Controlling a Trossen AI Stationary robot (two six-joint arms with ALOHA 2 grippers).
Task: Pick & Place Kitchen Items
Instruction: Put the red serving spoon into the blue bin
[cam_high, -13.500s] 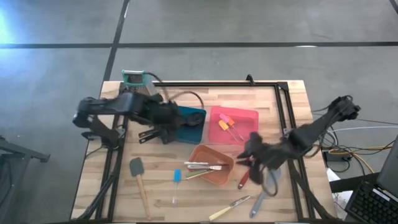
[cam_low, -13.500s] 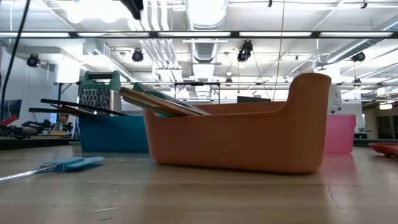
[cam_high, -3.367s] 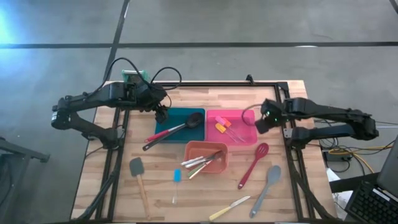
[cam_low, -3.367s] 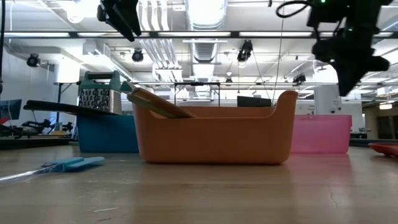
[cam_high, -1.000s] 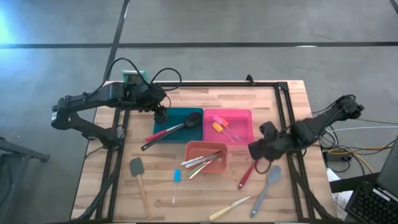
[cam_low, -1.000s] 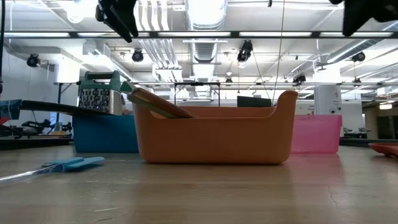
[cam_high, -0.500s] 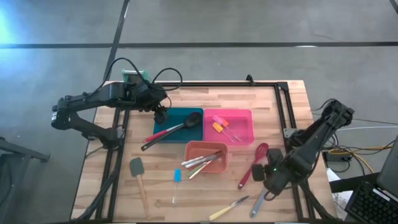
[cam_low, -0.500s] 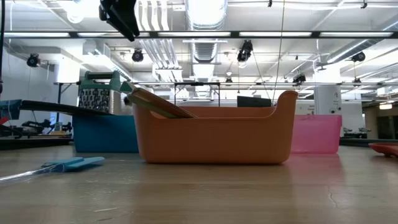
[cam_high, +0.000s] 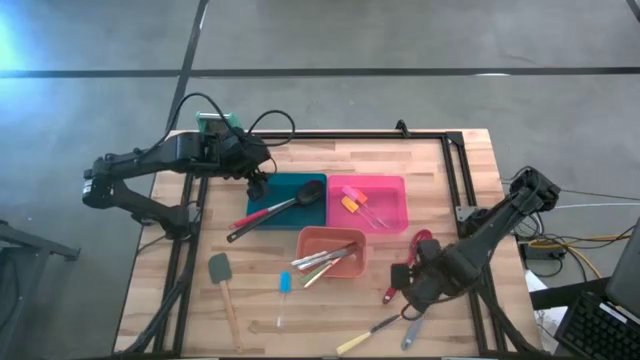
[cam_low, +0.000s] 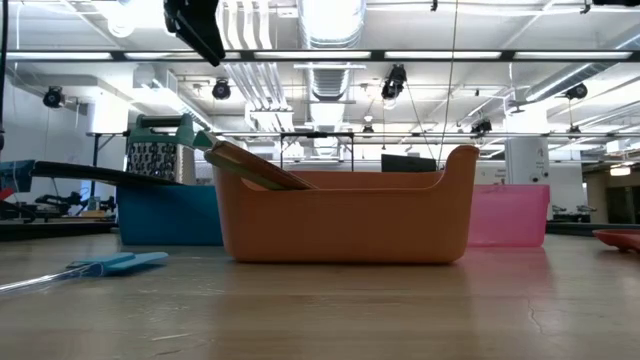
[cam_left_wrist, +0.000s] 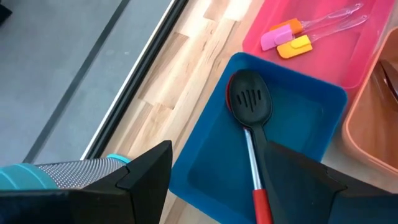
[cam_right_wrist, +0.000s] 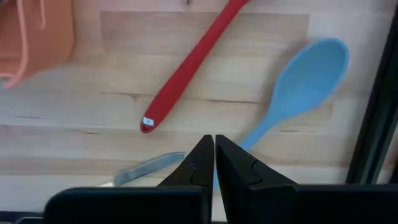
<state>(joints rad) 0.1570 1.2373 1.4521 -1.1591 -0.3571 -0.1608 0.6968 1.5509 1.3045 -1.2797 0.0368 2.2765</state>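
While the left arm reaches in from the counter's far left edge with its elbow out past the counter, its pincer hangs open and empty over the far left corner of the blue tray, close to the grater. Right of the orange tray, the right arm folds down low from the counter's right side, and its pincer points at the wood with both fingers pressed shut on nothing, just above the handle of the light blue spoon and beside the handle tip of the red spoon. Three trays stand together: blue, pink and orange. One black slotted spoon and one red-handled utensil lie in the blue tray, their handles sticking out over the near left rim. Two small spatulas, pink and orange, lie in the pink tray, and the orange tray holds a few slim utensils I cannot count. Left of the orange tray a grey spatula and a blue spatula lie on the wood; near it, toward the front edge, lies one pale-handled knife.
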